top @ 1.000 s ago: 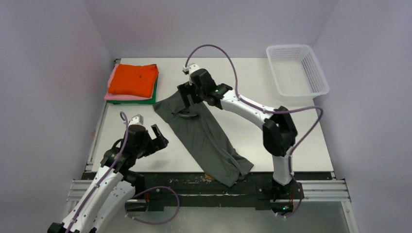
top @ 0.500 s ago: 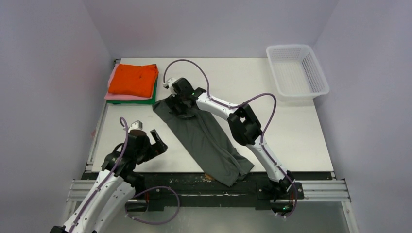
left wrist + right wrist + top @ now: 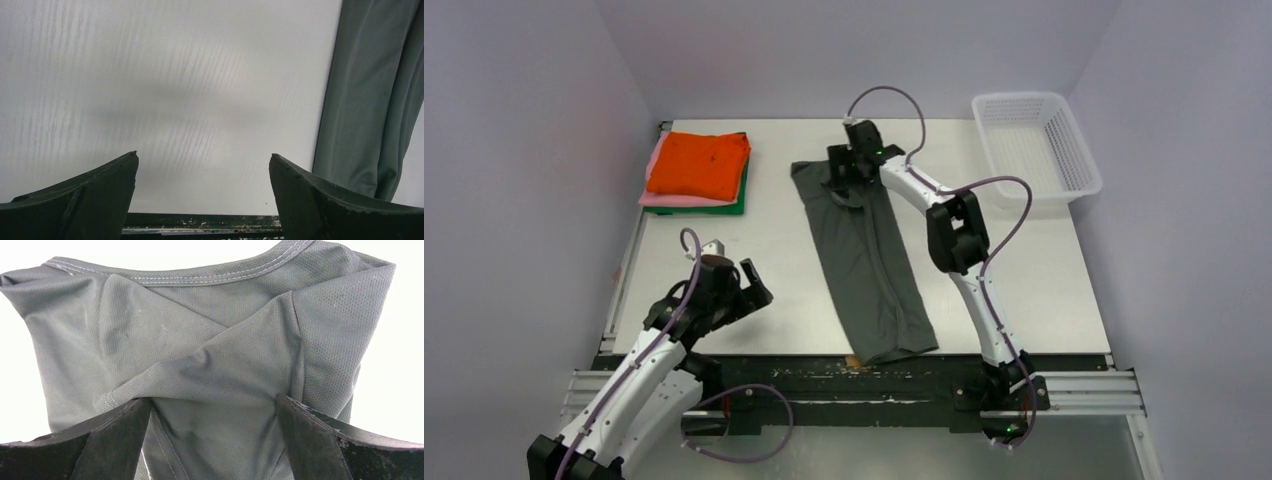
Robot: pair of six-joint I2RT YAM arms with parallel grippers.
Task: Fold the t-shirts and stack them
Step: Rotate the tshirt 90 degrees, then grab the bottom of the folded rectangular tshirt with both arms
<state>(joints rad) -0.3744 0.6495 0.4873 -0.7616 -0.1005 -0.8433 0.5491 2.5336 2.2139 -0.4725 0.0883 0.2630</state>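
A dark grey t-shirt [image 3: 864, 260] lies in a long folded strip down the table's middle, its collar end at the far side. My right gripper [image 3: 844, 180] is at that collar end. In the right wrist view its jaws [image 3: 212, 410] stand wide apart, with bunched grey cloth [image 3: 210, 340] between and under them. My left gripper [image 3: 749, 285] is open and empty over bare table left of the shirt. The shirt's edge shows at the right of the left wrist view [image 3: 370, 100]. Folded orange [image 3: 699, 163], pink [image 3: 656, 198] and green [image 3: 736, 200] t-shirts are stacked at the far left.
A white mesh basket [image 3: 1034, 145] stands at the far right corner. The table's dark front rail [image 3: 854, 385] runs just below the shirt's near end. Purple cables loop above both arms.
My right gripper has swung the shirt's collar end from the left toward the far middle, so the shirt now lies nearly straight front to back. My left arm shifted slightly.
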